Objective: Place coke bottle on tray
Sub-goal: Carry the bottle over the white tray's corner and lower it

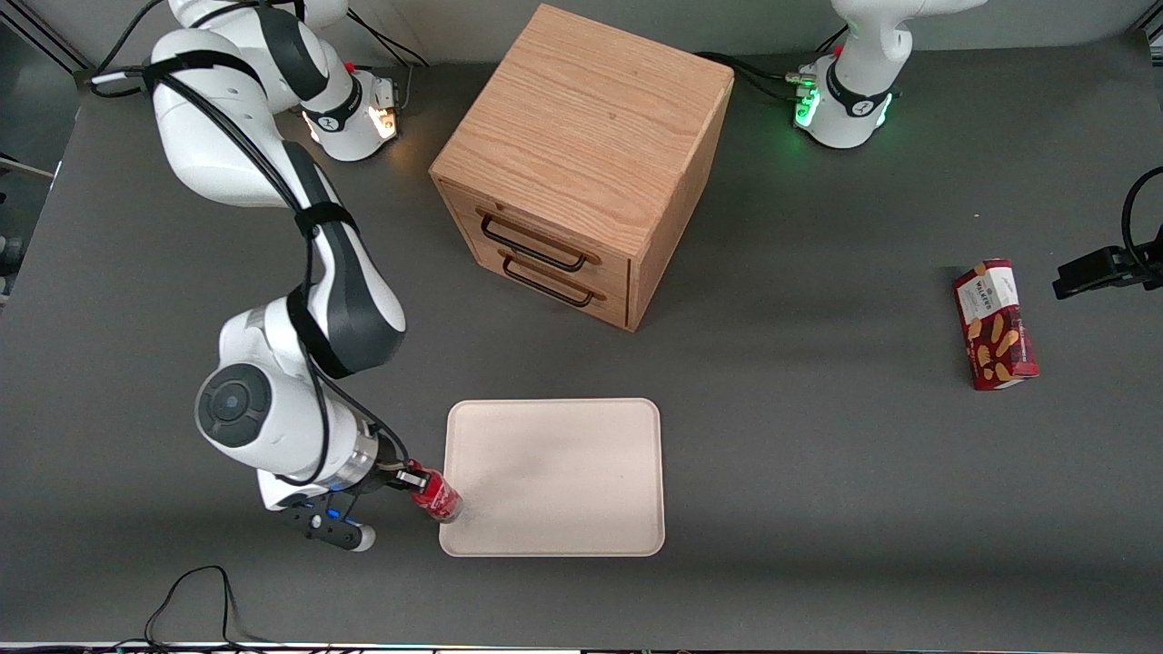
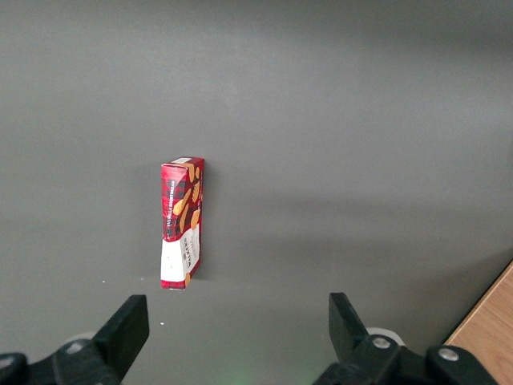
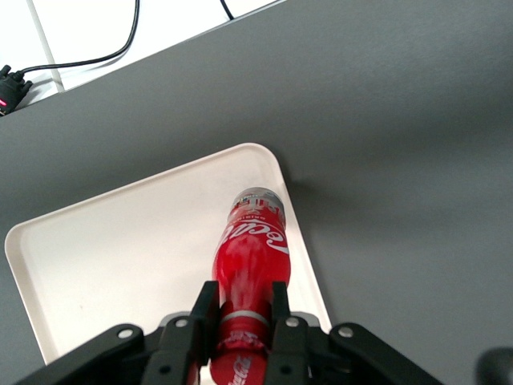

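Note:
The coke bottle (image 1: 437,497) (image 3: 250,257), small with a red label and clear base, hangs tilted in my right gripper (image 1: 411,477) (image 3: 244,309), which is shut on its neck just below the cap. Its base is over the rim of the pale cream-pink tray (image 1: 554,477) (image 3: 120,249), at the tray's corner nearest the front camera on the working arm's end. Whether the base touches the tray I cannot tell. Nothing lies on the tray's flat surface.
A wooden two-drawer cabinet (image 1: 581,163) stands farther from the front camera than the tray. A red biscuit box (image 1: 995,324) (image 2: 182,222) lies toward the parked arm's end of the table. A black cable (image 1: 195,599) loops near the table's front edge.

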Motion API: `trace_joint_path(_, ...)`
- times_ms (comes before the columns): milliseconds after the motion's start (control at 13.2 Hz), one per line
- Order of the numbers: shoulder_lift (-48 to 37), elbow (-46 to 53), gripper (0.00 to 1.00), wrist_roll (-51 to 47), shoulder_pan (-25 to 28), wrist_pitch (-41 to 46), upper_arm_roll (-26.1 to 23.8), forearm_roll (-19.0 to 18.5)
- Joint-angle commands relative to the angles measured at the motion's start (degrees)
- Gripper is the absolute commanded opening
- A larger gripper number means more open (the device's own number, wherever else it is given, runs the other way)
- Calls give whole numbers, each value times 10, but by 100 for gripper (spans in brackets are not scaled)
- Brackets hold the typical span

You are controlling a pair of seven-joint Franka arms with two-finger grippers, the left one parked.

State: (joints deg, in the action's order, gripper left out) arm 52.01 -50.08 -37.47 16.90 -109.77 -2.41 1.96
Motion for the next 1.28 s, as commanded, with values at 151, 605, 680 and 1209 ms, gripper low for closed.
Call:
trace_joint_path(151, 30, 30, 0, -23, 8, -25, -1, -6)
trace_joint_path(605, 46, 30, 0, -17, 9, -34, -3, -6)
trace_joint_path(680, 46, 30, 0, -17, 9, -34, -3, -6)
trace_joint_path(1209, 51, 27, 100, -17, 9, -52, -3, -6)
